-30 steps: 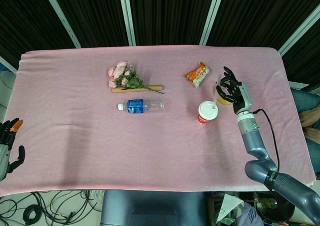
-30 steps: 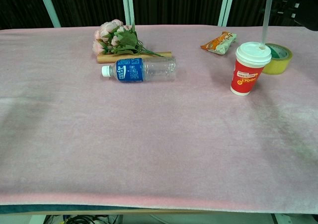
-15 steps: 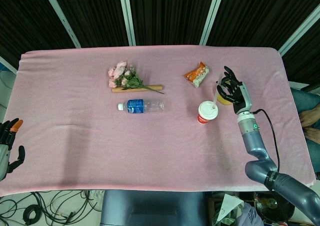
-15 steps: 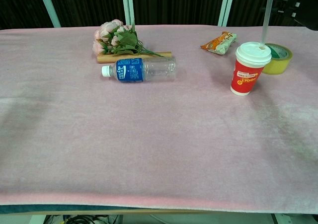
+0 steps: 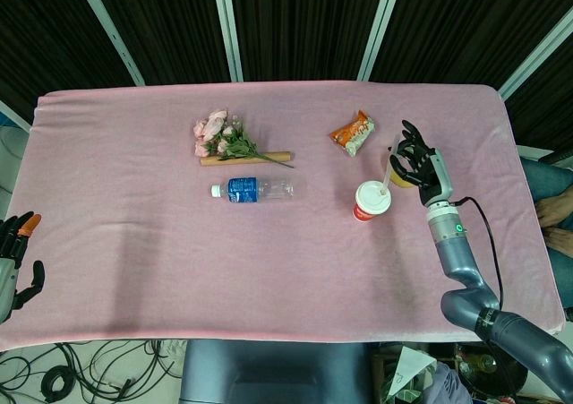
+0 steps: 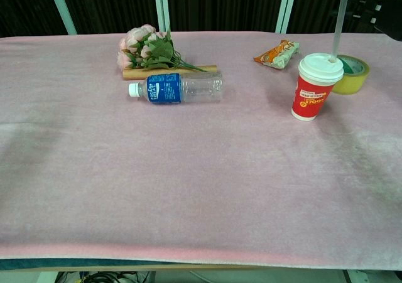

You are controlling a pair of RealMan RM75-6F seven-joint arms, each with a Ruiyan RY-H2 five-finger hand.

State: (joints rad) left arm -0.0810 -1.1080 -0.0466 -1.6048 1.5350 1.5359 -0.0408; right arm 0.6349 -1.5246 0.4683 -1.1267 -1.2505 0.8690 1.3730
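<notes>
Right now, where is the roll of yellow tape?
The yellow tape roll lies on the right side of the chest view, just behind the red paper cup; in the head view the right hand hovers over it.

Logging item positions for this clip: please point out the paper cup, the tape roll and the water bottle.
paper cup [image 6: 312, 96], chest view, red side wall.
tape roll [image 6: 355, 73], chest view, yellow outer band.
water bottle [image 5: 243, 190], head view, blue label.

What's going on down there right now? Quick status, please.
Right hand pinches straw standing in red cup. Left hand open, off the table edge. Tape roll right behind cup; snack bag nearby.
</notes>
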